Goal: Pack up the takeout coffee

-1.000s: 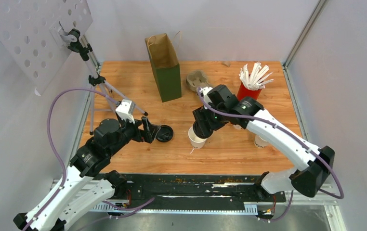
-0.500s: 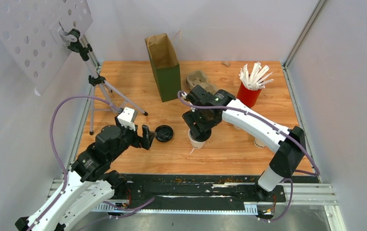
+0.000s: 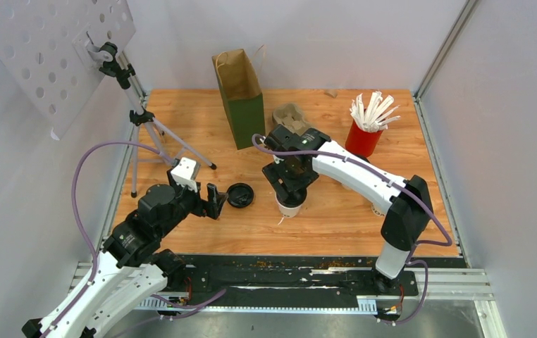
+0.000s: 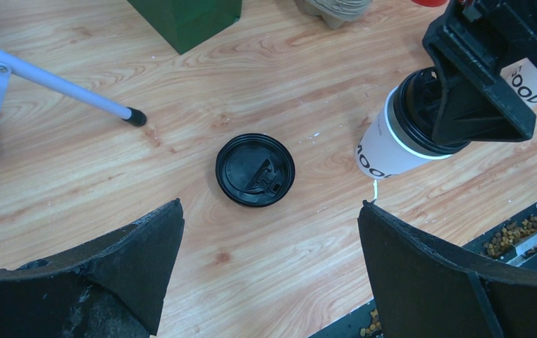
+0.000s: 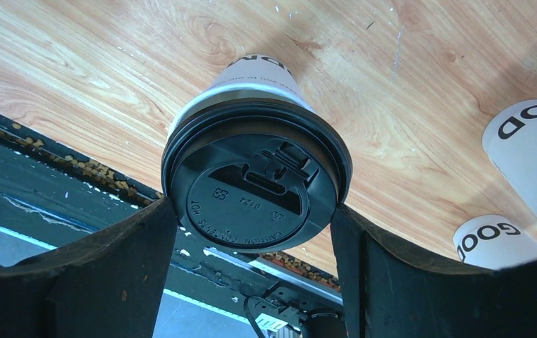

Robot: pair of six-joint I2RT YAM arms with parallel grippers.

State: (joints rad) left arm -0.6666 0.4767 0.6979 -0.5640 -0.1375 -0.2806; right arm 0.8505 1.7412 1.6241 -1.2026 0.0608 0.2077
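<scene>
Wood table (image 3: 336, 218), grey walls (image 3: 322, 42). L gripper (image 4: 269, 211) fingers wide apart over loose lid (image 4: 255, 170). R gripper (image 5: 251, 211) clamped on black lid, tilted over open cup (image 5: 255, 70). R wrist cam adds two cups (image 5: 526, 151) (image 5: 495, 239), mostly arm-hidden up top.

Left arm (image 3: 103, 285): white shells, black joints
Right arm (image 3: 364, 177): same white and black, small green light
Cables (image 3: 75, 190): purple, one per arm
Left gripper (image 4: 271, 211): black wedge-shaped fingers

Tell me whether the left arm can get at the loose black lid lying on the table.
Probably yes: the left hand is open and the lid lies flat just ahead of it, with only bare tabletop between.
</scene>
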